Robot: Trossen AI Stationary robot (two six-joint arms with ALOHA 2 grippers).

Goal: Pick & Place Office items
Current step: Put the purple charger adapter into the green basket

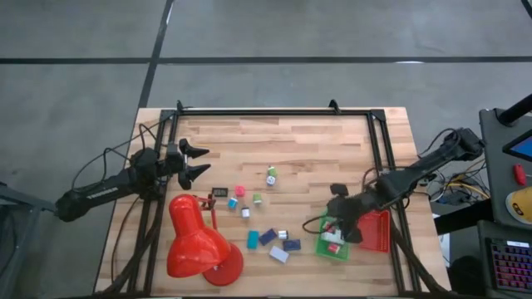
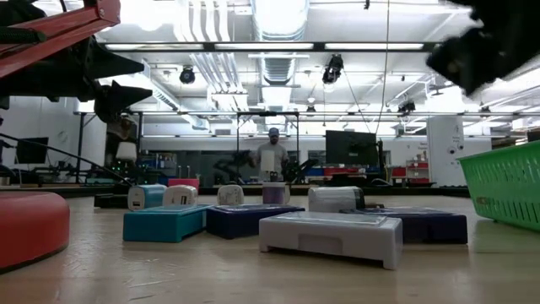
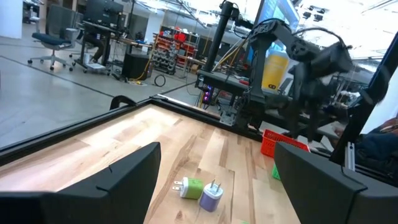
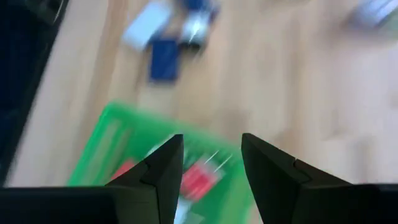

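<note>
Several small office items lie on the wooden table: a green and white one point(image 1: 271, 176), a black one point(image 1: 220, 192), a pink one point(image 1: 239, 190), teal blocks point(image 1: 253, 239), dark blue blocks point(image 1: 291, 245) and a white block point(image 1: 278, 254). My right gripper point(image 1: 339, 218) hangs open and empty over the green tray point(image 1: 326, 247), which holds a red piece point(image 4: 198, 180) and a white one. My left gripper point(image 1: 198, 162) is open and empty at the table's far left; a green piece point(image 3: 193, 186) and a purple one point(image 3: 211, 196) lie ahead of it.
A big red desk lamp point(image 1: 199, 241) stands at the near left, close to my left arm. A red tray point(image 1: 378, 228) sits right of the green tray. Black rails point(image 1: 378, 158) border the table. A person point(image 2: 272, 156) stands far behind in the room.
</note>
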